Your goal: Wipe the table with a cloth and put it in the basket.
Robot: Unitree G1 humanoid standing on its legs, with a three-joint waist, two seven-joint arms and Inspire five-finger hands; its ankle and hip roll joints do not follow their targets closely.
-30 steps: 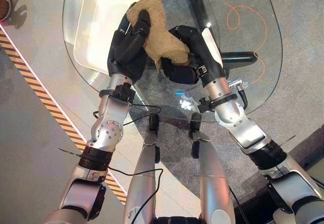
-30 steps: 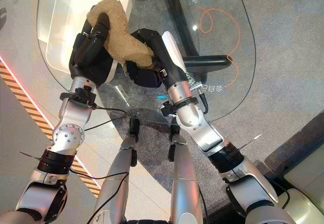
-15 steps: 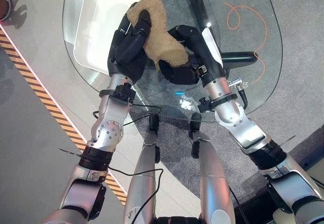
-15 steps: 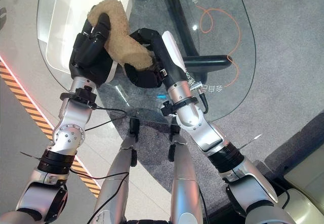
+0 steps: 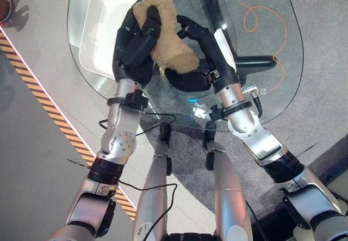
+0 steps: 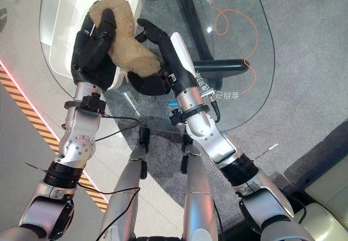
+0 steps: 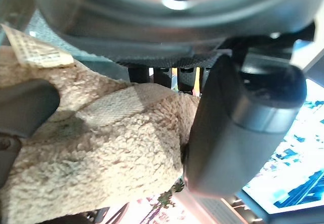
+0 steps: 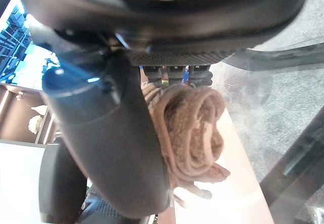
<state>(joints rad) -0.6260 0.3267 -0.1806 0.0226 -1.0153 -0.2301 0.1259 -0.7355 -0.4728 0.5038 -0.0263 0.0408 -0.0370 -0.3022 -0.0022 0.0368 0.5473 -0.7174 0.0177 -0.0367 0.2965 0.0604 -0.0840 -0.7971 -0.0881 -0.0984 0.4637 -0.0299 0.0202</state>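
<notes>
One cloth (image 5: 163,39), two hands.

The cloth (image 5: 163,39) sits between my left hand (image 5: 136,42) and my right hand (image 5: 198,56), above the worktop (image 5: 255,29). The basket (image 5: 106,23) lies on the worktop, left of the cloth.

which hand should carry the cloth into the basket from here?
Left, probably. The left hand has its fingers curled over the cloth and already sits over the white basket. The right hand is on the cloth's far side from the basket, its fingers spread rather than gripping.
</notes>
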